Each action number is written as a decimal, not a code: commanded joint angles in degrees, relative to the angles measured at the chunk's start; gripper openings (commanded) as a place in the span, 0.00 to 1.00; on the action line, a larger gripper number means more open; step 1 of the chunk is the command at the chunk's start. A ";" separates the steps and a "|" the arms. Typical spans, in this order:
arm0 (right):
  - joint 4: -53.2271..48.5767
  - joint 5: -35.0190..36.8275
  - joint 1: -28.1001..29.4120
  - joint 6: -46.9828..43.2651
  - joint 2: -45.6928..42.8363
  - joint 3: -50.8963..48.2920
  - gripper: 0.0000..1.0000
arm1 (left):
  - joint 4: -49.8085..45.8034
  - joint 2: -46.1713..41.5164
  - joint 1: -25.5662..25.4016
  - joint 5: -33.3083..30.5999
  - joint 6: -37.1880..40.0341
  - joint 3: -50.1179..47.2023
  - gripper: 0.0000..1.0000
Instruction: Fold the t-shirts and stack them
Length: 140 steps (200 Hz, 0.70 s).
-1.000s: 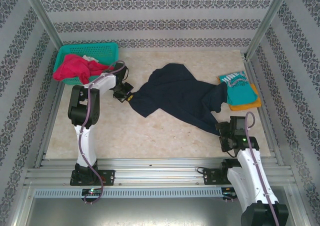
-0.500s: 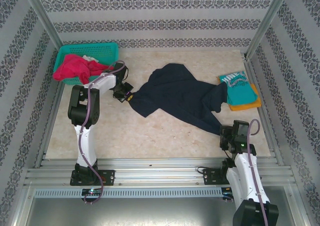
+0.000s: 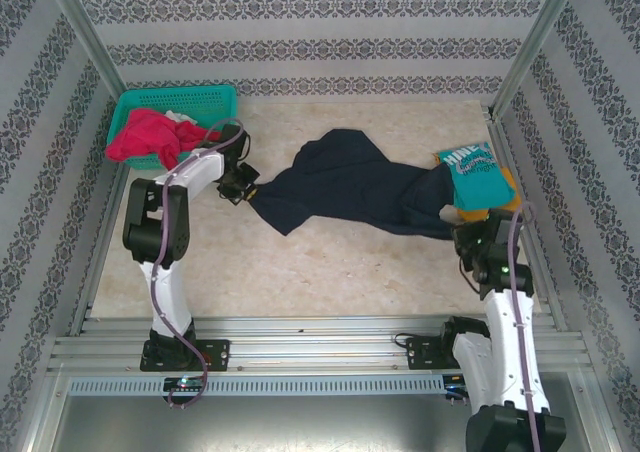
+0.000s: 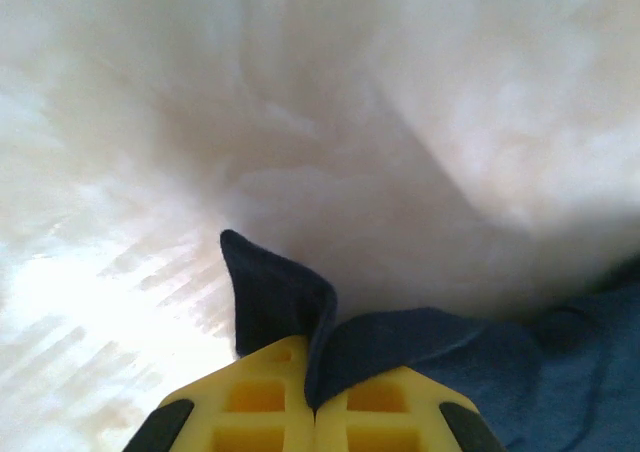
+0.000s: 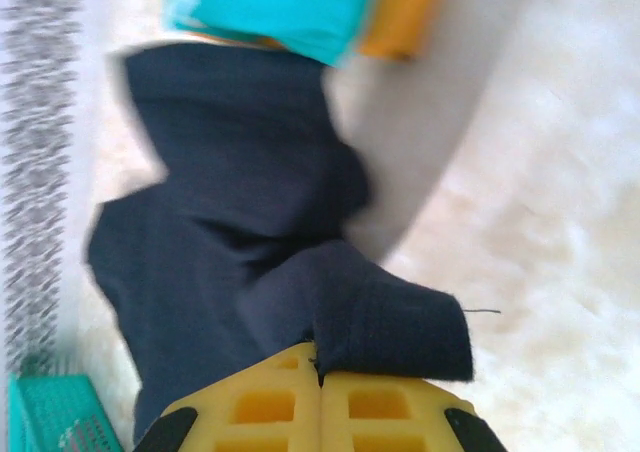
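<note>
T-shirts, four, on a pale mottled table (image 3: pixel 300 262).

Writing: white lettering on the teal t-shirt (image 3: pixel 472 169), far right; too small to read.

Change since a second ago:
- The left gripper (image 3: pixel 243 185) has edged slightly left, with the same grip.
- The right gripper (image 3: pixel 465 222) was open over the table by the near corner of the navy t-shirt (image 3: pixel 350 187). It is now clamped on that corner and has carried it right and away, up beside the teal t-shirt.

Items, left to right:
1. The pink-red t-shirt (image 3: pixel 150 137): a crumpled heap spilling over the near rim of a teal plastic mesh basket (image 3: pixel 190 94), far left corner.
2. The left gripper: yellow ribbed fingers (image 4: pixel 260 402) pinched together on a navy hem corner. In the left wrist view a peak of cloth pokes up between them.
3. The navy t-shirt: large, plain, matte. It is drawn into a wrinkled band across the middle of the table between the two grippers.
4. The right gripper: yellow fingers (image 5: pixel 390 412) closed on a folded flap of navy hem.
5. The teal t-shirt: a folded flat rectangle lying on the orange t-shirt (image 3: pixel 508 184). The orange one is also folded, and its edges show at the right and near sides.
</note>
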 commanded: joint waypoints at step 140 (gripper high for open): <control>-24.36 -1.75 0.62 -31.88 17.16 50.67 0.00 | -38.28 -32.87 0.40 -20.87 -7.31 16.82 0.00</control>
